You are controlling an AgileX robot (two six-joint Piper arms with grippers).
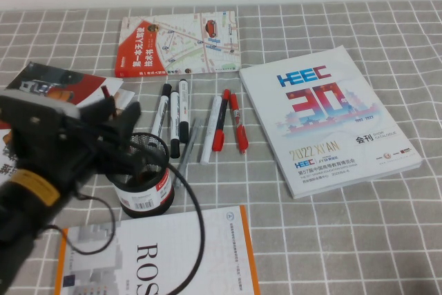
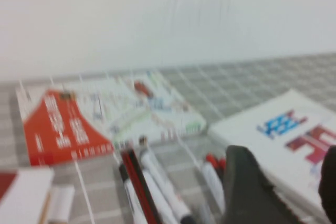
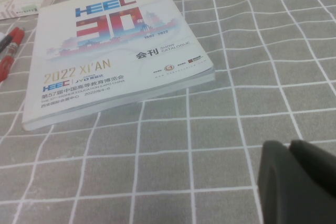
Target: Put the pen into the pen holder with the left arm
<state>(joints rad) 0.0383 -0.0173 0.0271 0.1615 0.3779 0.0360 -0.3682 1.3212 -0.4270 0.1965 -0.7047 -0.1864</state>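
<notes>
My left gripper [image 1: 117,117] is open and empty above one pen holder [image 1: 145,184]; my right gripper [image 3: 296,182] unclear.

markers [image 1: 173,112] crowd behind pen holder [image 1: 146,183]; rim seemingly unobstructed.

**Black arm, grey housing, yellow band**

The left arm [image 1: 41,170] is matte black with a grey housing at its 10 o'clock end and a yellow sticker band near 8 o'clock. A thin black cable [image 1: 197,229] loops off toward 5 o'clock. The left gripper [image 1: 116,112] has dark, blunt fingers; the right gripper [image 3: 299,182] shows only black, rounded finger tips.
</notes>
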